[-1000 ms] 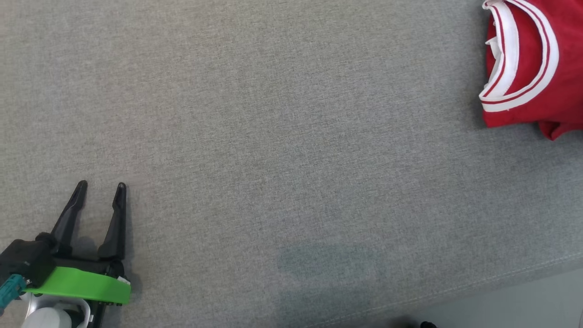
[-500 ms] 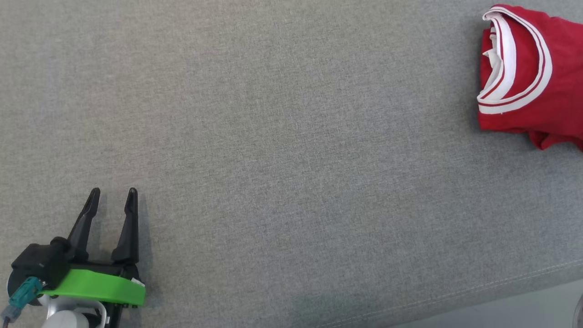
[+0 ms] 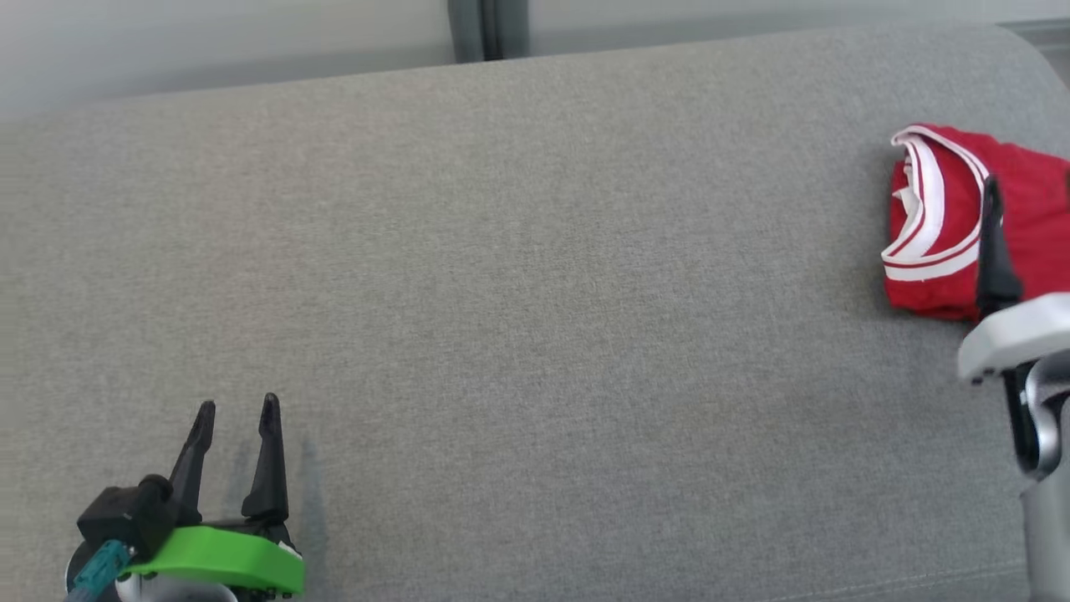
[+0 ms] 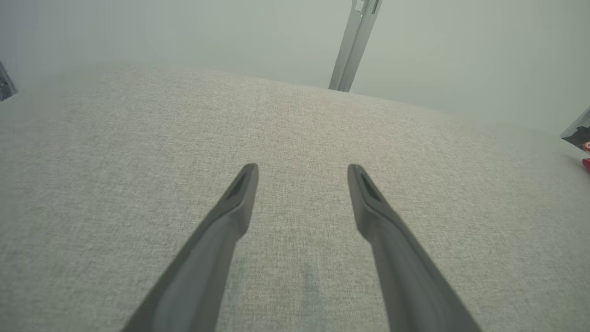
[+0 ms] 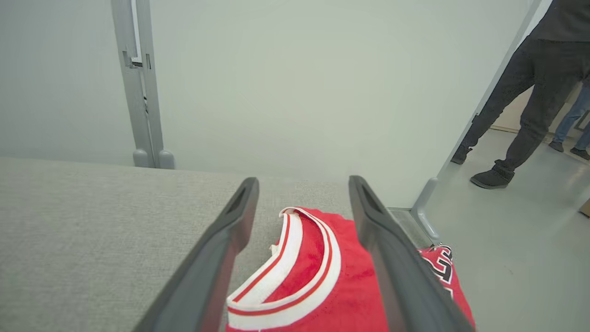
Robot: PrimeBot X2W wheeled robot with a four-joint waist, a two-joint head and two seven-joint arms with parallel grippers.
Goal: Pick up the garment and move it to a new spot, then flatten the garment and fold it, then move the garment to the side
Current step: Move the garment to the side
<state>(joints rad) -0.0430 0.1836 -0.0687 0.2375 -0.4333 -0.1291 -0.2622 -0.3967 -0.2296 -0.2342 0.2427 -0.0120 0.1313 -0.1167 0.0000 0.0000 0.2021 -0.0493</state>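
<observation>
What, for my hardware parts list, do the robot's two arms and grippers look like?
The left gripper has two long, dark, tapering jaws on a black base, a bright green bracket and a teal cable plug. The right gripper has the same dark jaws, on a pale grey housing.

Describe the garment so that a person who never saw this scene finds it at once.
Look at the wide grey upholstered surface and follow it to its far right end. There lies a bunched red garment, just in front of the open right pincer. Nothing else on the grey cloth is red, and its white collar band carries red stripes.
</observation>
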